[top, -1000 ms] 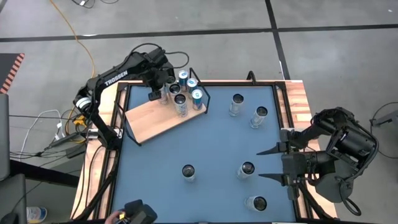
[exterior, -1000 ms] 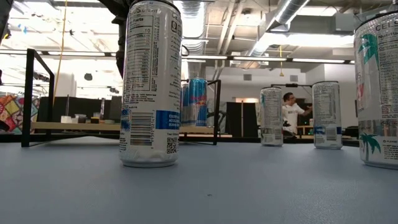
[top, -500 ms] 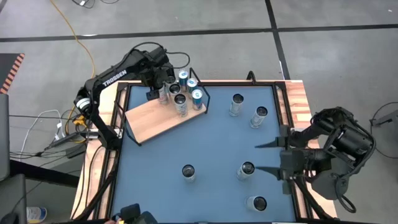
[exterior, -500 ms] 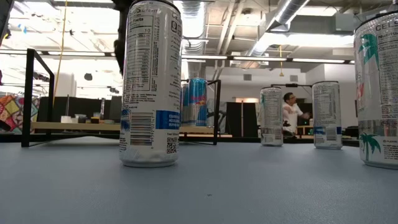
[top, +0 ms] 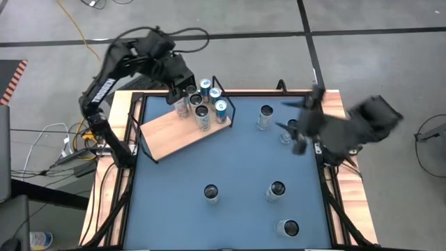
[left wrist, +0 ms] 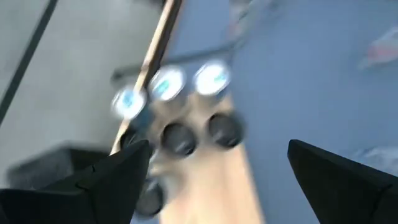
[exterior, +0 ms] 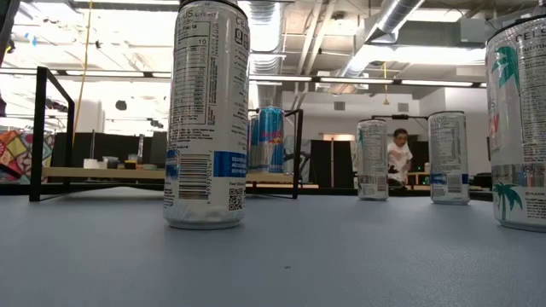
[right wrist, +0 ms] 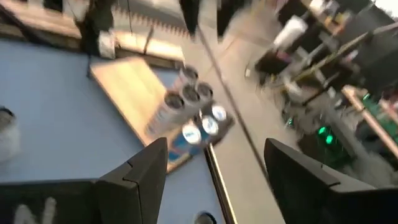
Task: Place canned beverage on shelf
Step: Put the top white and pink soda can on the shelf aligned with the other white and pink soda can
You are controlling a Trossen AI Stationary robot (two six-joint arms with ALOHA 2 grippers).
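Shelf, table's 10 o'clock: seven cans clustered at its wire-frame end. Left gripper above them, released, empty. Right gripper, 2 o'clock, fingers parted, empty.

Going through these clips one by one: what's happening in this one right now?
A two-arm robot is stocking cans onto a wooden shelf. Seven cans stand clustered at the shelf's framed end. The left gripper hangs open and empty just above that cluster. The right gripper, open and empty too, is over the two cans at the table's far right. Three more cans wait on the blue tabletop.
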